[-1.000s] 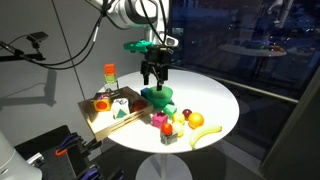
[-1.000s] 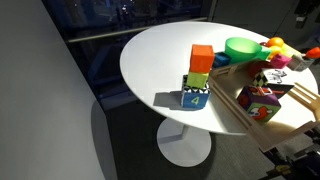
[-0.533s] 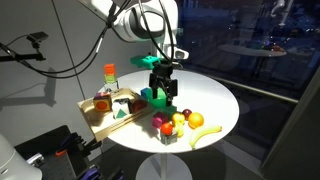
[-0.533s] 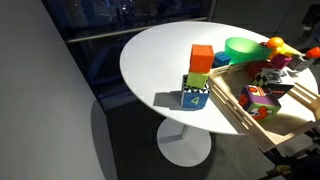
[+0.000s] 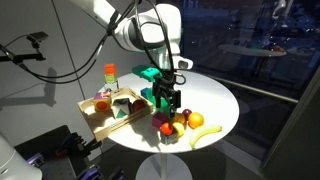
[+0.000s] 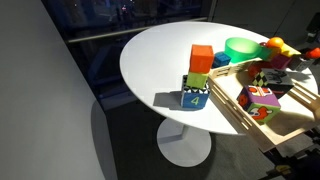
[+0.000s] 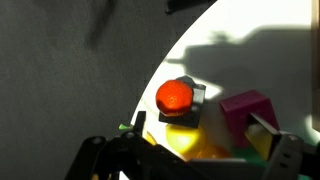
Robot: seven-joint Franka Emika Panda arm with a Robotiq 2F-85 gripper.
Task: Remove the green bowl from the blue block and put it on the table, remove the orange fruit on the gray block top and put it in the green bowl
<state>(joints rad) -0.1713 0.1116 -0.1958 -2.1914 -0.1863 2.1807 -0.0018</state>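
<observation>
The green bowl (image 6: 241,47) sits on the round white table (image 6: 160,60) near the tray's end; in an exterior view (image 5: 149,97) it is partly hidden behind my arm. A blue block (image 6: 221,60) shows at its lower edge. The orange fruit (image 7: 174,96) (image 6: 273,44) rests on a grey block (image 7: 192,108) near the table's edge, and also shows in an exterior view. My gripper (image 5: 167,106) hangs open and empty just above the fruit cluster, next to the bowl. In the wrist view its fingers (image 7: 195,165) spread wide below the orange fruit.
A magenta block (image 7: 248,110) and a yellow fruit (image 7: 190,140) lie beside the grey block. A banana (image 5: 205,133) lies near the table's front. A wooden tray (image 6: 250,108) holds blocks. A stack of orange, green and blue blocks (image 6: 199,78) stands on the table.
My gripper has moved from over the green bowl toward the fruit cluster and come lower. The bowl and blocks have not moved.
</observation>
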